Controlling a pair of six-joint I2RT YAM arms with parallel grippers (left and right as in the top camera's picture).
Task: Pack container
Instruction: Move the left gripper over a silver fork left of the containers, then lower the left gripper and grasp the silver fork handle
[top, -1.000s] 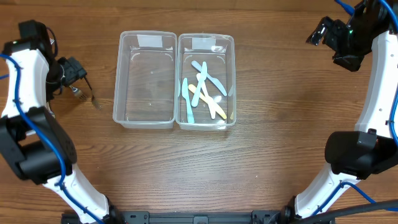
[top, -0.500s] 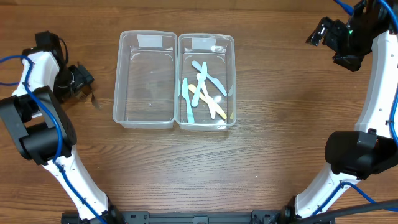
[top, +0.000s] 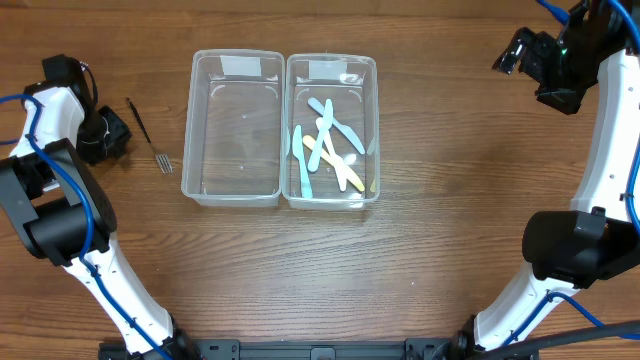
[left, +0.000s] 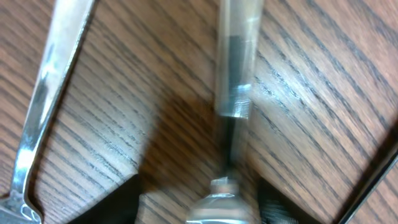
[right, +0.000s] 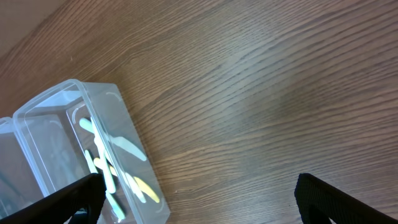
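Pick-up step: fork (top: 147, 136) on table (top: 400, 280) just beside left gripper (top: 108, 135) (open/shut unclear, view blurred); nxt: grasp other utensil between fingers, carry to empty container (top: 232, 128).

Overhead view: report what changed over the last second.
The left gripper came down beside the fork, which now lies flat on the table left of the empty container, and began to close. That container, the filled container, its pastel cutlery and the right gripper stayed put.

The left claw (top: 106, 136) has dropped the fork (top: 147, 133) onto the table (top: 450, 200).
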